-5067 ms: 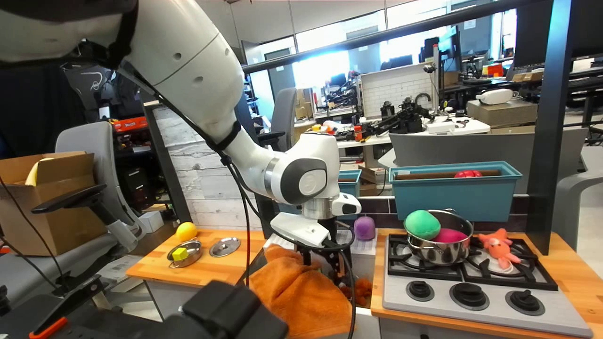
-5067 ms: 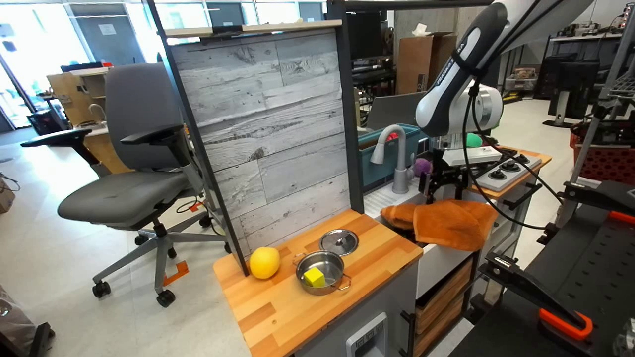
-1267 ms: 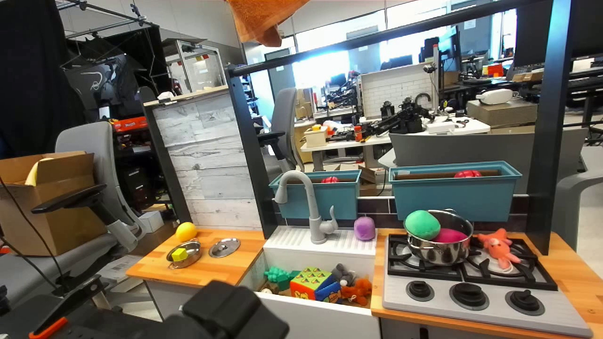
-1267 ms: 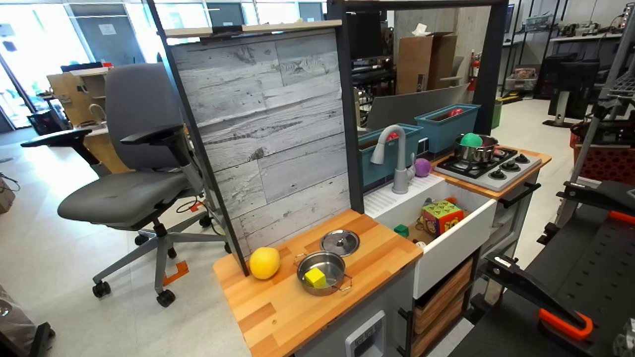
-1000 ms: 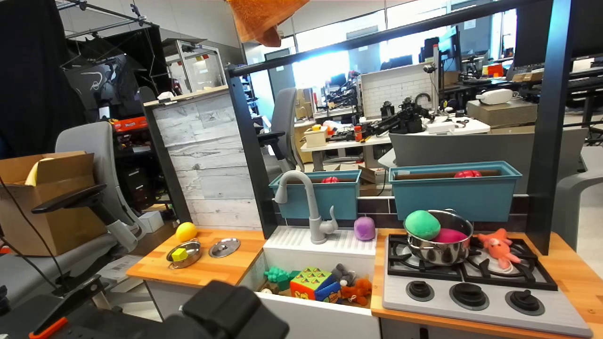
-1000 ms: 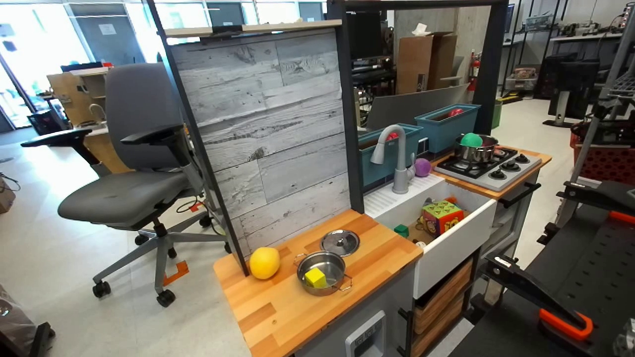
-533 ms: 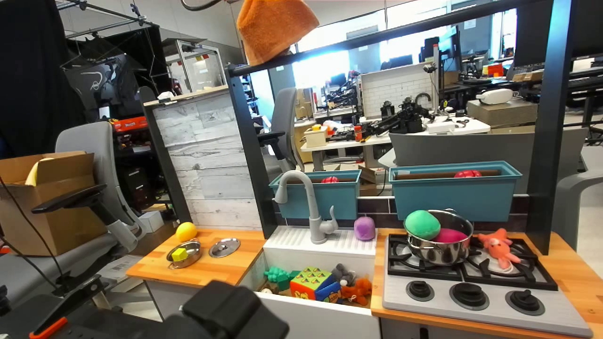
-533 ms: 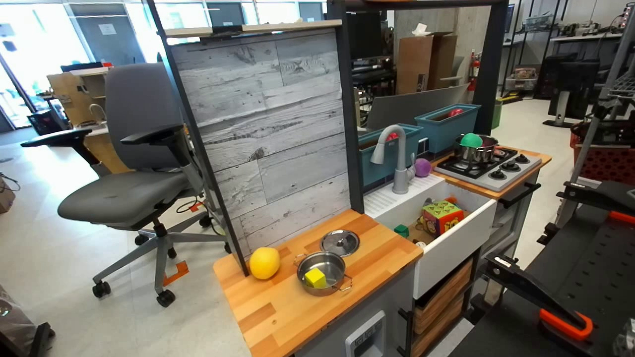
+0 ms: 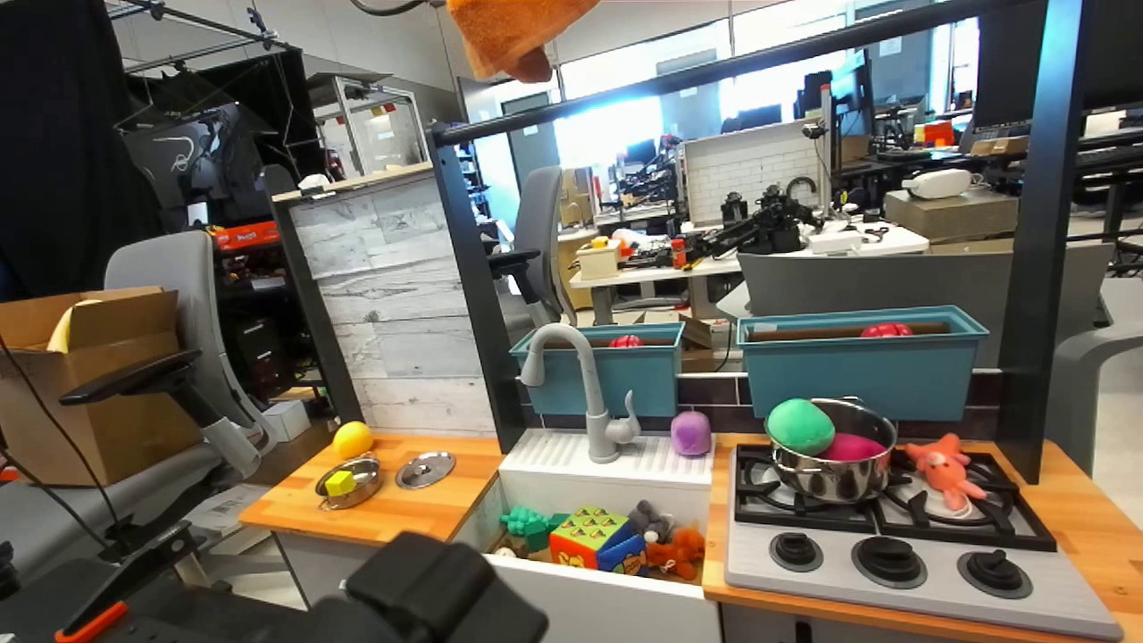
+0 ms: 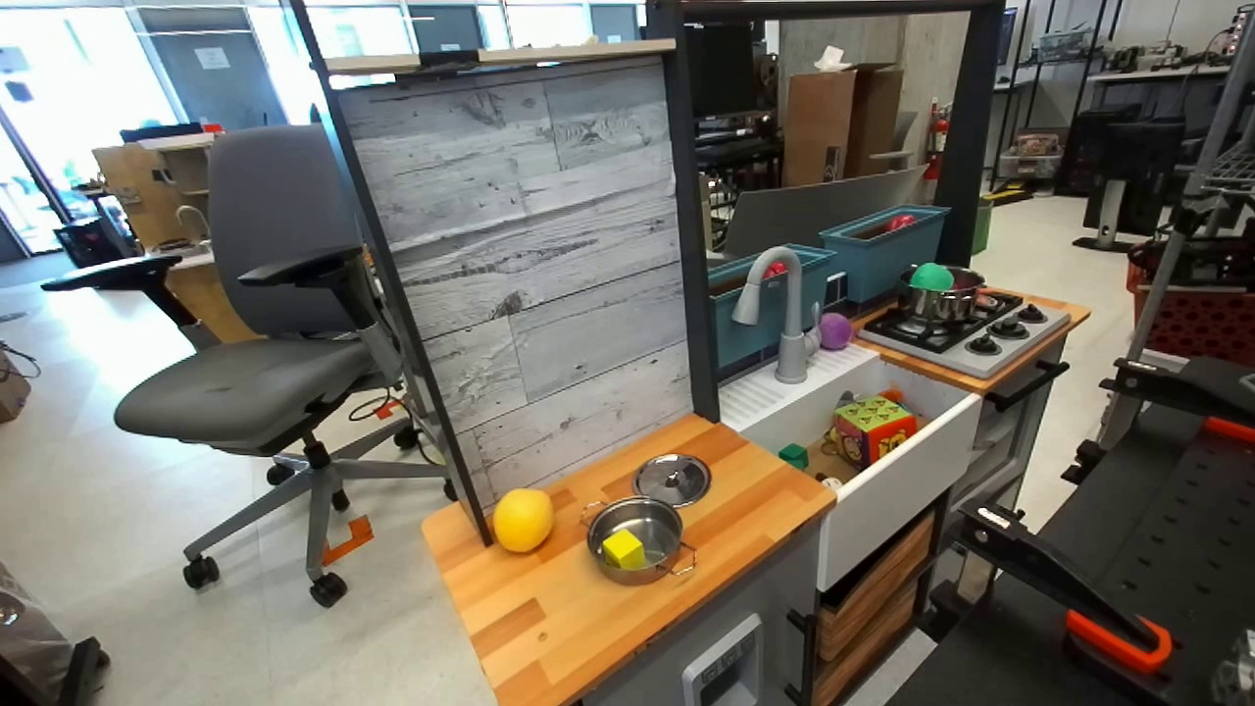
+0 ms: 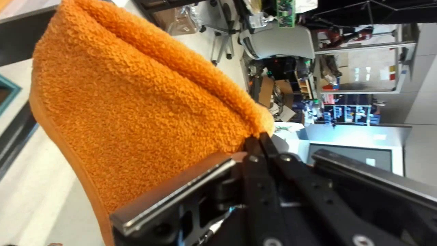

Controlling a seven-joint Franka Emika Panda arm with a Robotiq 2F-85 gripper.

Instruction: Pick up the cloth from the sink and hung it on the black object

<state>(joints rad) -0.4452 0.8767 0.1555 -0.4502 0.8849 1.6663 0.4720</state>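
The gripper (image 11: 259, 136) has its two fingers pressed together at the tips, clamped on one end of the orange terry cloth (image 11: 143, 116), so that nearly all the fabric trails off to one side of the grip: in the wrist view it runs from the fingertips toward the upper left, a thick fold marking its long axis. In an exterior view the cloth's lower part (image 9: 507, 36) hangs in the air above the left end of the black crossbar (image 9: 732, 66), apart from it as seen there; the gripper is out of sight in both exterior views. Whether the cloth is on the near side of the bar, right over it or beyond cannot be told. It is out of the white sink (image 9: 625, 607), where a multicoloured toy cube (image 9: 591, 538) lies near a fuzzy orange toy (image 9: 684, 546), so the pickup looks done and the hanging not. The coming move probably turns on the cloth's long axis against the crossbar, which runs left to right: the free length should lie across the bar, part falling near, part far. Since the hold is at one end, the gripper likely needs to carry that end past the bar before letting go, or the cloth may slide off.
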